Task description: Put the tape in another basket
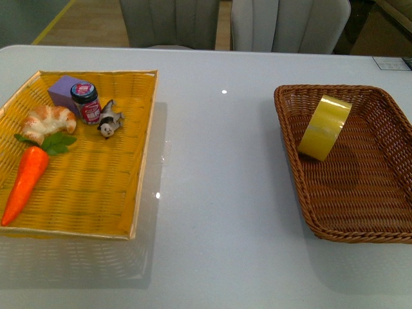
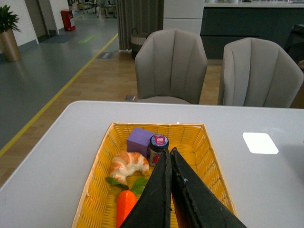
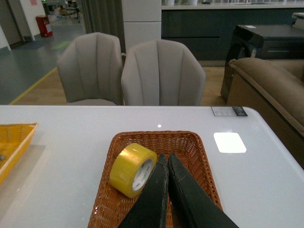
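Note:
The tape [image 1: 324,127], a wide yellowish roll with a white printed core, leans on its edge against the left wall inside the dark brown wicker basket [image 1: 386,103] at the right of the table. It also shows in the right wrist view [image 3: 132,169], inside the basket [image 3: 190,142]. My right gripper [image 3: 166,159] is shut and empty, above the basket beside the tape. My left gripper [image 2: 169,153] is shut and empty, above the yellow tray. Neither arm shows in the front view.
The flat yellow woven tray [image 1: 129,212] at the left holds a carrot [image 1: 26,181], a croissant [image 1: 47,121], a purple block [image 1: 64,89], a small jar [image 1: 85,102] and a small figure [image 1: 109,120]. Grey chairs [image 1: 290,22] stand behind the white table [image 1: 219,193].

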